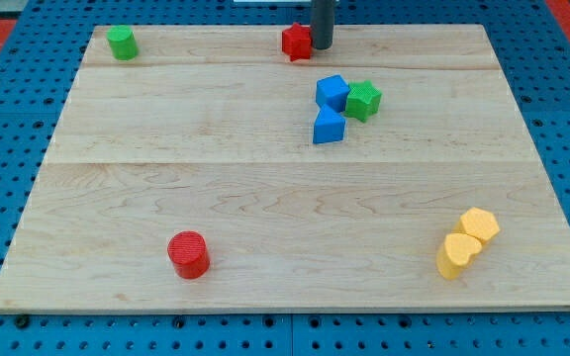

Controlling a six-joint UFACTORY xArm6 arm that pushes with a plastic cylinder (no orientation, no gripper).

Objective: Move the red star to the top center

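Nearest the view's bottom, well short of the red star [296, 42] and toward the view's left, a red cylinder [188, 254] stands alone on the wooden worktop [265, 198]. Off toward the view's bottom right of the star, two yellow blocks [467, 243] sit touching each other. None of these bears on the task, so they lie far out of the way.

Closer to the star — just below it and a little to the view's right — a cluster holds two blue blocks [331, 109] with a green block [363, 100] pressed against the upper one. They are near, yet not in the star's lane.

The red star itself sits at the worktop's top edge, about midway across, so I judge the task close to done, or done. The tool is a plain rod with nothing to open or close, and it holds nothing; my tip [321, 45] rests against the star's right side, placed there to nudge it toward the view's left. Far to the star's left, in the top corner, sits another green block [121, 42].
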